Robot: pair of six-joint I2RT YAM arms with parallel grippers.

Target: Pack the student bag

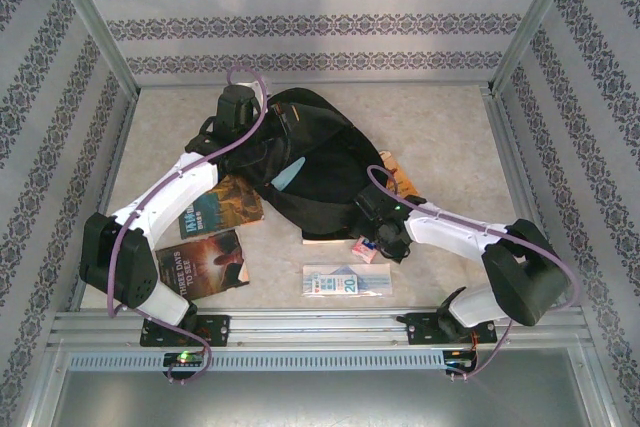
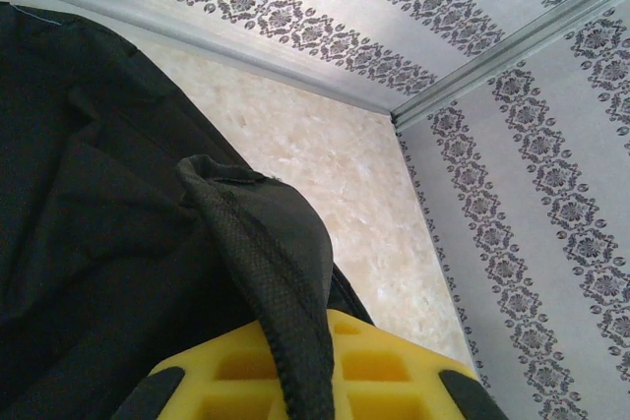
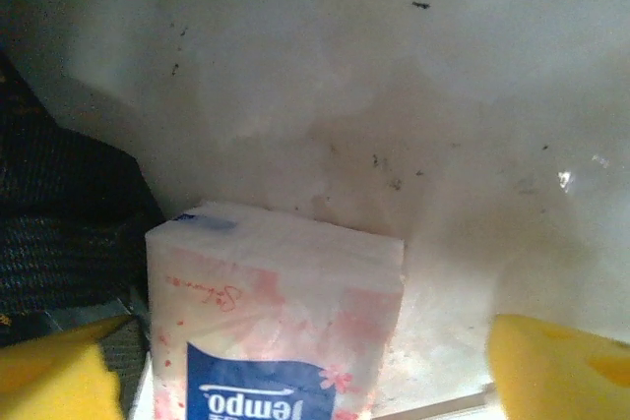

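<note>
Left claw [image 2: 305,386] pinches the bag [image 2: 118,223] rim, seemingly holding its mouth open. Right claw [image 3: 310,376] gapes wide astride the tissue pack [image 3: 276,312], not yet gripping.

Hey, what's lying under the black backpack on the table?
A pale flat edge pokes out at the student bag's near side and an orange-brown corner on its right. The bag covers the rest, so what they are is unclear.

The student bag [image 1: 325,172] is hiding most of an orange-edged object [image 1: 402,175] and a pale flat item [image 1: 325,239] beneath it, while the left arm [image 1: 175,190] is covering part of a book [image 1: 228,207]. In the right wrist view, the bottom edge is cutting off the tissue pack [image 3: 276,327], its pink script blurring.
</note>
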